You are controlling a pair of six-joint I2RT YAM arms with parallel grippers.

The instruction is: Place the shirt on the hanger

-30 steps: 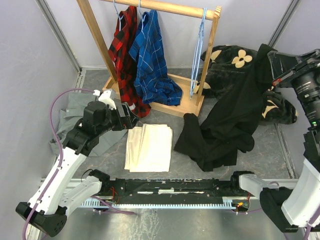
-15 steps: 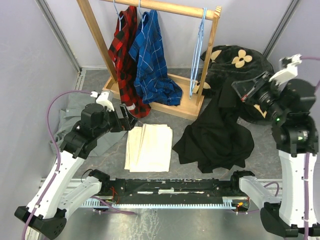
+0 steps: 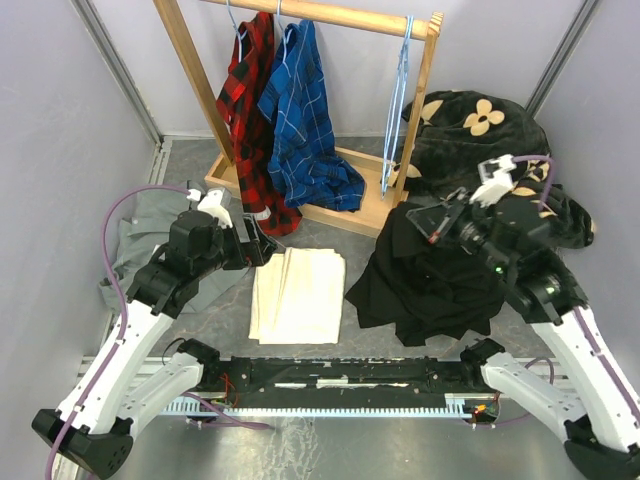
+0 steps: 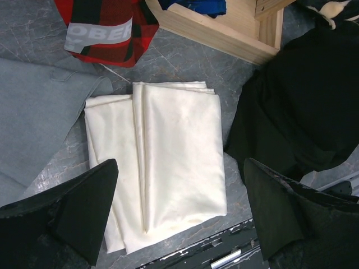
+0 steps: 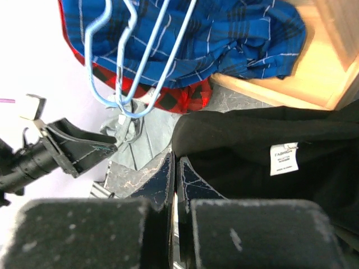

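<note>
The right gripper [image 5: 174,168] is pressed together, pinching the edge of the shirt [image 3: 430,285]. The shirt lies in a heap toward the right edge of the table. The left gripper [image 4: 180,165] is spread wide above a folded cream cloth [image 4: 168,129]. The hanger [image 3: 398,100] hangs on the wooden rack [image 3: 185,60] at the far edge.

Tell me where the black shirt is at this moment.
In the top view the shirt lies heaped on the right side, right of the folded cream cloth and in front of the flowered blanket and the wooden rack's base.
</note>
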